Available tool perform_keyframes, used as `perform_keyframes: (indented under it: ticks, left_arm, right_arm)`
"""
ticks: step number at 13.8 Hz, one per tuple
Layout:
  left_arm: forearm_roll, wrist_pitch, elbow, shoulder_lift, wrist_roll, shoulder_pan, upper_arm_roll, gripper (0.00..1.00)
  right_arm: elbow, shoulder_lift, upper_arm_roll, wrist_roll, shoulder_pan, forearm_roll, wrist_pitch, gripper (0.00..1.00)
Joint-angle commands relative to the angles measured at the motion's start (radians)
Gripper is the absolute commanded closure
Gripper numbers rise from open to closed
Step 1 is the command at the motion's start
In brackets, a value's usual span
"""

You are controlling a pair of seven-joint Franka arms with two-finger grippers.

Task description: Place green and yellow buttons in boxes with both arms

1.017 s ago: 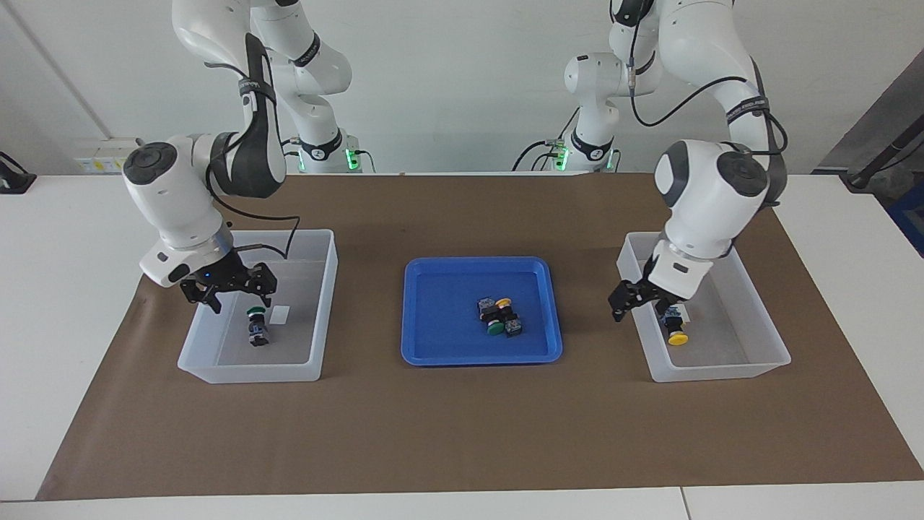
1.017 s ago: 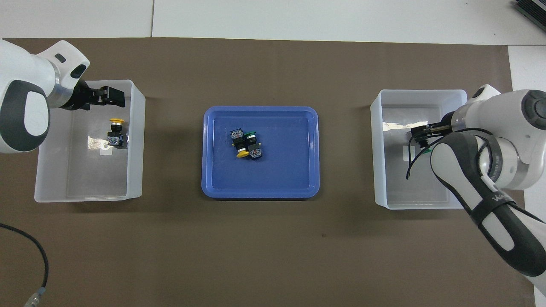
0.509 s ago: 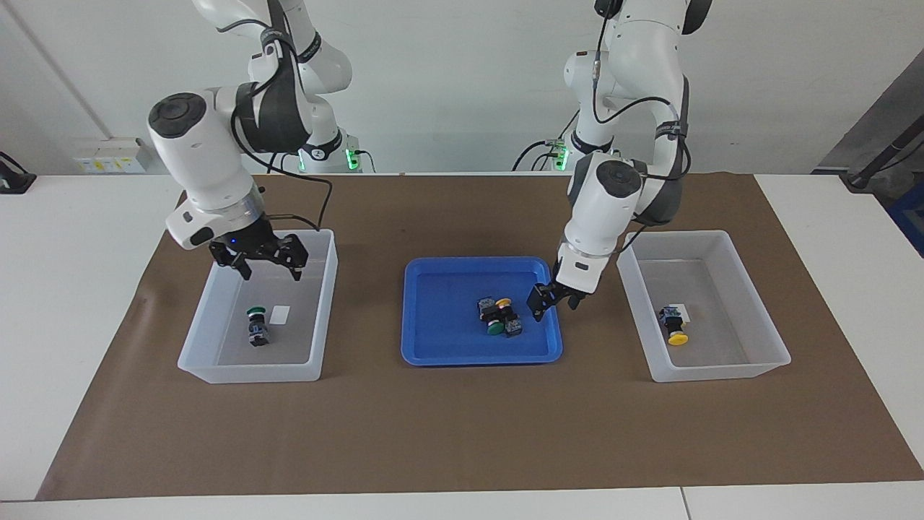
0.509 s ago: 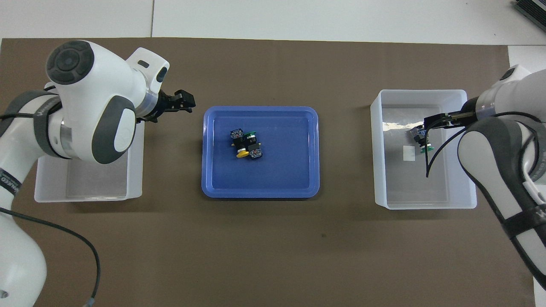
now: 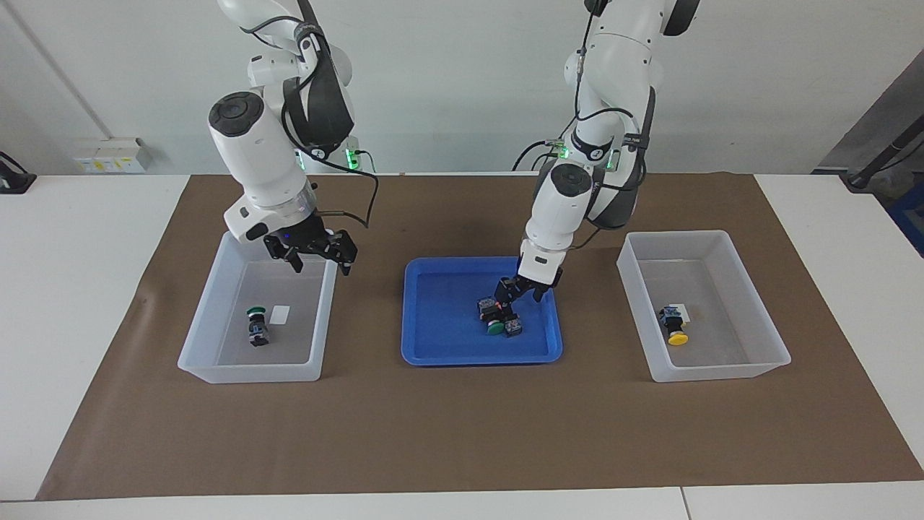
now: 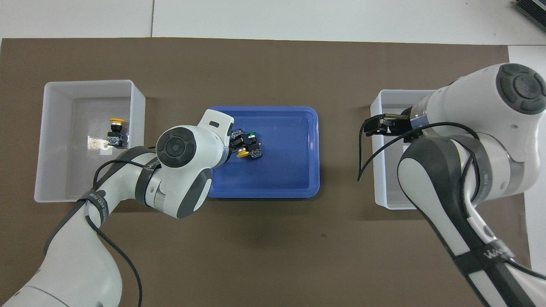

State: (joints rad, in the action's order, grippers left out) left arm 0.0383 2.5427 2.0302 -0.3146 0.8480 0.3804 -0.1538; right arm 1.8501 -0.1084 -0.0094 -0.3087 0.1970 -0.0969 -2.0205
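Blue plastic tray (image 5: 433, 339): sitting in the middle of the brown mat (image 5: 462, 426) on the white surface (image 5: 79, 238), holding a touching cluster of two push-button switches, one with a green cap (image 5: 495, 328) and one with a yellow cap (image 6: 242, 154).
Left gripper (image 5: 514, 290): reaching down into the blue tray, right at the cluster; its fingers are standing around the switches, but whether they are gripping one I cannot tell.
Right gripper (image 5: 315, 249): hanging in the air over the wall of the translucent box toward the right arm's end; its fingers are spread apart and carrying nothing.
Translucent box toward the right arm's end (image 5: 216, 339): containing one green-capped switch (image 5: 255, 323), lying beside a small white label.
Translucent box toward the left arm's end (image 5: 751, 318): containing one yellow-capped switch (image 5: 673, 326), lying on its floor.
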Motion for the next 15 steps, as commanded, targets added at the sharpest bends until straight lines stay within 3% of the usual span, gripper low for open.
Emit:
perform_keyframes:
  ticks: [1, 6, 10, 15]
  left_arm:
    - [0.009, 0.083, 0.048, -0.003, 0.025, 0.028, 0.017, 0.16]
    - [0.009, 0.117, 0.062, -0.023, 0.025, 0.028, 0.017, 0.31]
    - [0.009, 0.134, 0.058, -0.024, 0.019, 0.018, 0.019, 0.65]
    - [0.003, 0.142, 0.025, -0.038, 0.000, 0.006, 0.022, 0.93]
  right_arm:
    - [0.023, 0.003, 0.000, -0.013, 0.009, -0.014, -0.036, 0.00]
    - [0.031, 0.000, 0.002, -0.111, 0.057, -0.015, -0.072, 0.00]
    - [0.031, -0.031, 0.003, -0.130, 0.096, -0.102, -0.168, 0.00]
    - [0.032, -0.118, 0.011, -0.033, 0.218, -0.179, -0.381, 0.00]
